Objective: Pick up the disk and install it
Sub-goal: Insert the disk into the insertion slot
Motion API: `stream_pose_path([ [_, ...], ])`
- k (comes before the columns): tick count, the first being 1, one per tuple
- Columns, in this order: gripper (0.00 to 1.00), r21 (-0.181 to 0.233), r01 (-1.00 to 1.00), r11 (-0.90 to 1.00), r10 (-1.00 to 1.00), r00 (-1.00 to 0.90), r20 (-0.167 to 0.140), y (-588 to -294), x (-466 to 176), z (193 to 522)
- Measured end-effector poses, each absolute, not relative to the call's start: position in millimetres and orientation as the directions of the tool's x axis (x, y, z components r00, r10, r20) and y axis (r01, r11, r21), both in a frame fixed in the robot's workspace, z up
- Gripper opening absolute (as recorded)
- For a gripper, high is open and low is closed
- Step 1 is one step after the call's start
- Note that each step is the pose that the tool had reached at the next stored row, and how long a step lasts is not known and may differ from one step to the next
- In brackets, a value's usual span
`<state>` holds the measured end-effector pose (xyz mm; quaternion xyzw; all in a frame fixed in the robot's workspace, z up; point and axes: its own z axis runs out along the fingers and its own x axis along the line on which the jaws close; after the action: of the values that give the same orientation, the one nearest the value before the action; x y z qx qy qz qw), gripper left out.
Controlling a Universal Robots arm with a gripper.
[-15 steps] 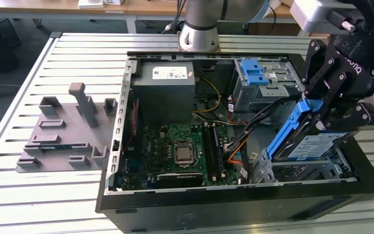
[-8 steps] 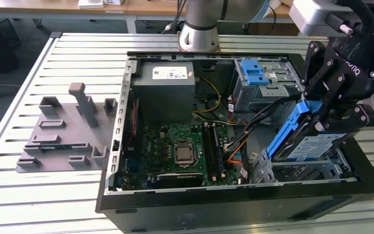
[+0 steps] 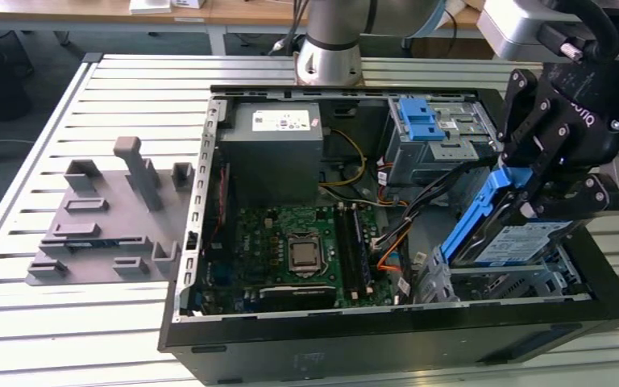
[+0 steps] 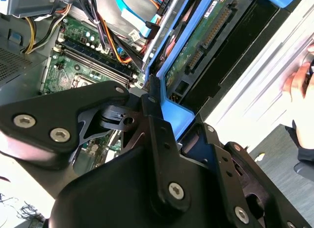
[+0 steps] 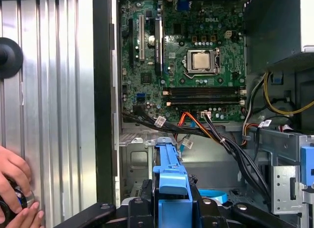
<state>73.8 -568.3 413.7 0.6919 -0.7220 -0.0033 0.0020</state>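
The hand [image 3: 541,197] is pinched tight on the disk [image 3: 508,240], fingers pressed against its sides. The disk hangs steeply tilted, label showing, over the metal bay [image 3: 535,278] at the exterior view's right end of the open computer case [image 3: 193,242]. The motherboard [image 3: 301,250] lies alongside. I cannot tell whether disk and bay touch.

- One open computer case [image 3: 396,343] stands on the counter [image 3: 73,339].
- One motherboard [image 3: 261,242], with one processor socket [image 3: 304,251].
- One grey power-supply box [image 3: 272,153].
- One blue-latched drive cage [image 3: 438,137].
- One disk [image 3: 508,242], gripped by one pincer [image 3: 551,201].
- One grey plastic fixture [image 3: 105,218] by the counter's edge at the exterior view's left.
- One person's hand [image 4: 299,86] in the second wrist view.
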Motion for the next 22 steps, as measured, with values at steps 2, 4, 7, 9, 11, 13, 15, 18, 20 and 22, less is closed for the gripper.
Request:
stream_pose_path([
  [2, 0.36, 0.008, -0.999, 0.043, -0.999, -0.043, -0.002, -568.3, 73.8, 412.3],
  [4, 0.36, 0.008, -0.999, 0.043, -0.999, -0.043, -0.002, -568.3, 73.8, 410.5],
  [7, 0.36, 0.008, -0.999, 0.043, -0.999, -0.043, -0.002, -568.3, 73.8, 407.2],
  [9, 0.36, 0.008, -0.999, 0.043, -0.999, -0.043, -0.002, -568.3, 73.8, 405.4],
  [11, 0.36, 0.008, -0.999, 0.043, -0.999, -0.043, -0.001, -568.3, 73.8, 403.9],
  [13, 0.36, 0.008, -0.999, 0.043, -0.999, -0.043, -0.001, -568.3, 73.8, 402.1],
  [15, 0.36, 0.008, -0.999, 0.043, -0.999, -0.043, -0.001, -568.3, 73.8, 400.1],
  [18, 0.36, 0.008, -0.999, 0.043, -0.999, -0.043, -0.001, -568.3, 73.8, 397.2],
  [20, 0.36, 0.008, -0.999, 0.043, -0.999, -0.043, -0.001, -568.3, 73.8, 395.3],
  [22, 0.36, 0.007, -0.999, 0.043, -0.999, -0.043, -0.001, -568.3, 73.8, 393.3],
])
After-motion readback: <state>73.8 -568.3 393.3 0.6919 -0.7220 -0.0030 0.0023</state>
